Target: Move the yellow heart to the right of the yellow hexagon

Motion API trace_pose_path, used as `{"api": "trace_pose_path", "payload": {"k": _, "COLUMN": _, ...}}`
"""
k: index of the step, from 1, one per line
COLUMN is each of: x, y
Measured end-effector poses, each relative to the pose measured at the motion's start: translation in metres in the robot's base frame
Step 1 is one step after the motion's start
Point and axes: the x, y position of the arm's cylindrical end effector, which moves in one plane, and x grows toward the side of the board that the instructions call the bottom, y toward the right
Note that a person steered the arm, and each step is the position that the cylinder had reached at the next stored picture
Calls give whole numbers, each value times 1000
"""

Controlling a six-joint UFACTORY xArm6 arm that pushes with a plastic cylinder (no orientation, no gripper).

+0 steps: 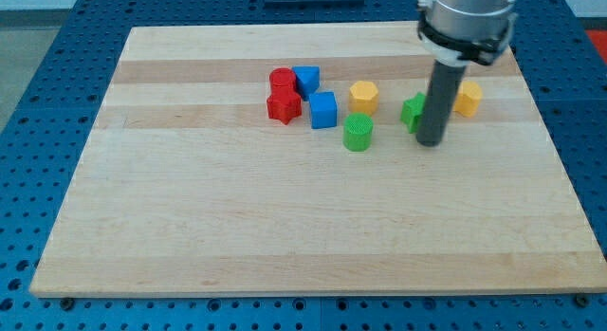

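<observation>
The yellow hexagon lies near the middle of the wooden board's upper half. The yellow heart lies further to the view's right, partly hidden behind my rod. My tip rests on the board just below and left of the heart. It is right beside a green block whose right side the rod covers, so I cannot make out its shape. The green block lies between the hexagon and the heart.
A green cylinder sits just below the hexagon. To its left lie a blue cube, a blue block, a red cylinder and a red star. The board's right edge is close to the heart.
</observation>
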Motion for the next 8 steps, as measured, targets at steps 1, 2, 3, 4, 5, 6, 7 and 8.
{"api": "trace_pose_path", "payload": {"k": 1, "x": 21, "y": 55}}
{"api": "trace_pose_path", "payload": {"k": 2, "x": -11, "y": 77}}
{"api": "trace_pose_path", "payload": {"k": 3, "x": -50, "y": 84}}
{"api": "trace_pose_path", "payload": {"k": 4, "x": -87, "y": 84}}
{"api": "trace_pose_path", "payload": {"k": 5, "x": -89, "y": 64}}
{"api": "trace_pose_path", "payload": {"k": 6, "x": -89, "y": 46}}
{"api": "trace_pose_path", "payload": {"k": 7, "x": -93, "y": 36}}
{"api": "trace_pose_path", "payload": {"k": 8, "x": -93, "y": 60}}
